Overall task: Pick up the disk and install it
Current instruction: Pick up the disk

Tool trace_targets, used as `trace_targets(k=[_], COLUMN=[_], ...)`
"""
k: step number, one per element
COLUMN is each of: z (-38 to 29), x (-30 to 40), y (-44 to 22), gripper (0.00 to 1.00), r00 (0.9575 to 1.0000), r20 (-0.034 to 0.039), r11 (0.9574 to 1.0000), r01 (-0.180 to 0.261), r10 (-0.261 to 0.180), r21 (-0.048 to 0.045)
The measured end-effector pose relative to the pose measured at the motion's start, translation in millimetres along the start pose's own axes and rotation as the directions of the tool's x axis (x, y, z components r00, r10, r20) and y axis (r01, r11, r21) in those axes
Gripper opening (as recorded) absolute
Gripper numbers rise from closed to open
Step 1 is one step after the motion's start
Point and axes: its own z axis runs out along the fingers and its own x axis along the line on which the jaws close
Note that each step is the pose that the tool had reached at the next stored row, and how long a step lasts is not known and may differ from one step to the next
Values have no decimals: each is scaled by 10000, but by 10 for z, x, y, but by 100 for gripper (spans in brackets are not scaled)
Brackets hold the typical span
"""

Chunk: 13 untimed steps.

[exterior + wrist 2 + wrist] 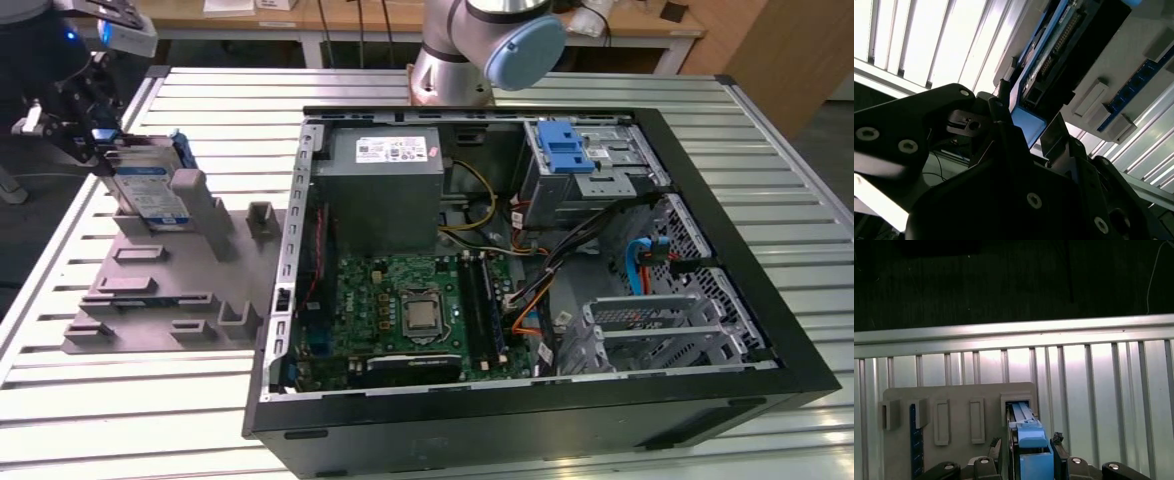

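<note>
The disk [150, 187] stands on edge in a slot at the back of the grey holder [174, 280], at the exterior view's left, its white-and-blue label facing forward. My gripper [96, 128] hangs over its upper end. In both wrist views the blue carrier frame of the disk [1031, 447] [1026, 125] lies between the two dark fingers. My gripper [1026, 442] [1026, 117] is open, with a narrow gap on each side of the disk. The rest of the disk is in plain sight below the gripper in the exterior view.
An open black computer case [747, 330] fills the middle of the slatted metal table [814, 200]. Inside are a grey power supply box [384, 165], a motherboard [400, 310] and a drive bay with a blue latch [566, 148]. The arm's base [461, 55] stands behind the case.
</note>
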Motion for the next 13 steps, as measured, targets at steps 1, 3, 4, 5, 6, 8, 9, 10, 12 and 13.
trace_targets(k=[1,3,4,5,6,8,9,10,12,13], z=[0,0,1,1,2,2,2,3,7,10], x=[0,0,0,0,0,0,0,0,-3,-4], y=[0,0,0,0,0,0,0,0,0,0], gripper=[50,50,50,50,50,50,50,50,50,50], r00=[10000,10000,10000,10000,10000,10000,10000,10000,10000,10000], r20=[0,-1,0,0,1,1,1,-1,-27,-68], r11=[10000,10000,10000,10000,10000,10000,10000,10000,10000,10000], r01=[0,0,0,0,0,0,0,0,-3,-4], r10=[0,0,0,0,0,0,0,0,3,4], r21=[-1,0,1,2,2,2,3,3,7,10])
